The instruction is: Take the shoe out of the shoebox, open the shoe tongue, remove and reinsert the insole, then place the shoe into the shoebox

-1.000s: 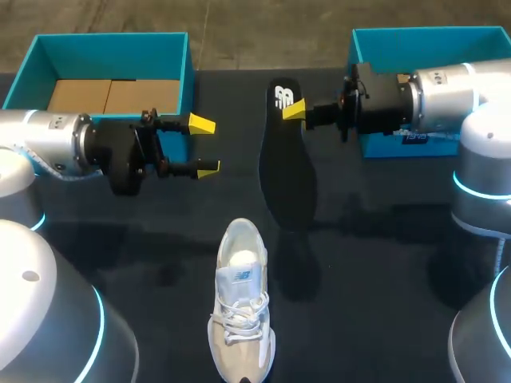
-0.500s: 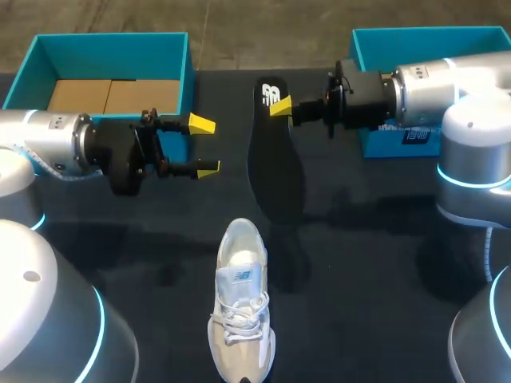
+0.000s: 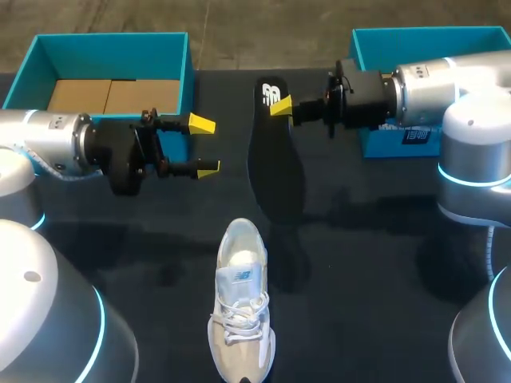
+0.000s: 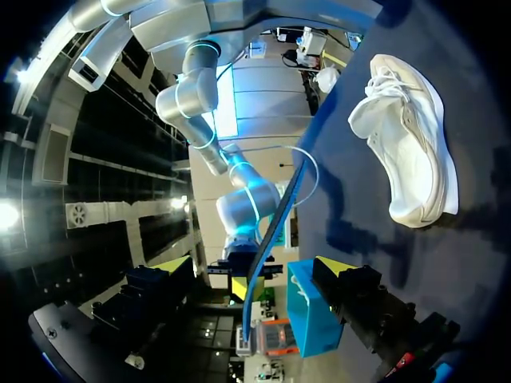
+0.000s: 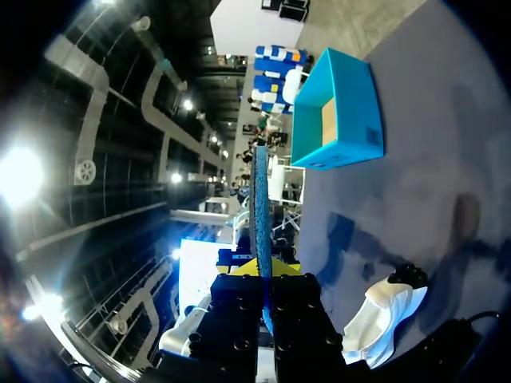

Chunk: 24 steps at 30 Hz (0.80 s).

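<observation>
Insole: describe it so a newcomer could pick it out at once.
Above the dark table, look between the left box and right box. The insole is the long flat shape there, one end pinched by the right gripper. Unlike the white shoe nearby, it is black and thin.

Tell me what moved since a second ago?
The right gripper, shut on the black insole, carried it a little toward the left arm's side and slightly farther from the robot, then stopped. The left gripper stayed open and still, and the white shoe stayed put.
</observation>
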{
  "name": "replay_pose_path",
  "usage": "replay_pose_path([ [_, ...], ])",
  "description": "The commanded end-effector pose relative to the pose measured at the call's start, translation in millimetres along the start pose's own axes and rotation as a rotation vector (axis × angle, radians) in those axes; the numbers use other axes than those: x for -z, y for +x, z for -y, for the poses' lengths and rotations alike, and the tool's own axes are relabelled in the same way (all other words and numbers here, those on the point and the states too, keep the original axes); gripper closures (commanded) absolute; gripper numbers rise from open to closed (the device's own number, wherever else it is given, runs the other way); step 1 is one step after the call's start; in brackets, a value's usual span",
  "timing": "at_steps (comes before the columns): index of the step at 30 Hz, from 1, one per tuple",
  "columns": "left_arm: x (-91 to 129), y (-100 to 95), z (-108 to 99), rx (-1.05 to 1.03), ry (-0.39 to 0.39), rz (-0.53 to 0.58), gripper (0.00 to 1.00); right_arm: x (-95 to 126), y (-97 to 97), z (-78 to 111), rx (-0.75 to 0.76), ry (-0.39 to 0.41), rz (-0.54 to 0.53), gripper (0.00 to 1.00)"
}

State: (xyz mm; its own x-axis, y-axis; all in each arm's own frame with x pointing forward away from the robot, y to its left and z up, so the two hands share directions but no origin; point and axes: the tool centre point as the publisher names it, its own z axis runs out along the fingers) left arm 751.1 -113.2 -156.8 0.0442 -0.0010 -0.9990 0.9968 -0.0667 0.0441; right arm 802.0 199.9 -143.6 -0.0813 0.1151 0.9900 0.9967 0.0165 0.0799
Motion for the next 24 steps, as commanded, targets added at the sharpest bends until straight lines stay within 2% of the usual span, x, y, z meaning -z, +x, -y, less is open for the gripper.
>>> replay_pose_path([
  [1,-8,8.3,-1,0.008,-0.016,-0.001,0.00,-1,-0.3,0.0,0.000,-0.002,0.000,1.00],
  [10,-31,12.0,1,-0.007,-0.035,-0.023,0.00,-1,-0.3,0.0,0.000,-0.002,0.000,1.00],
  [14,-32,11.8,1,-0.023,-0.048,-0.026,0.00,-3,-0.9,-2.7,-0.003,-0.007,-0.006,1.00],
  [21,-30,13.9,2,-0.047,-0.081,-0.034,0.00,-15,-4.8,-13.9,-0.056,0.032,-0.023,1.00],
  [24,-27,11.9,1,-0.056,-0.093,-0.039,0.00,-16,-6.0,-15.9,-0.089,0.020,-0.009,1.00],
])
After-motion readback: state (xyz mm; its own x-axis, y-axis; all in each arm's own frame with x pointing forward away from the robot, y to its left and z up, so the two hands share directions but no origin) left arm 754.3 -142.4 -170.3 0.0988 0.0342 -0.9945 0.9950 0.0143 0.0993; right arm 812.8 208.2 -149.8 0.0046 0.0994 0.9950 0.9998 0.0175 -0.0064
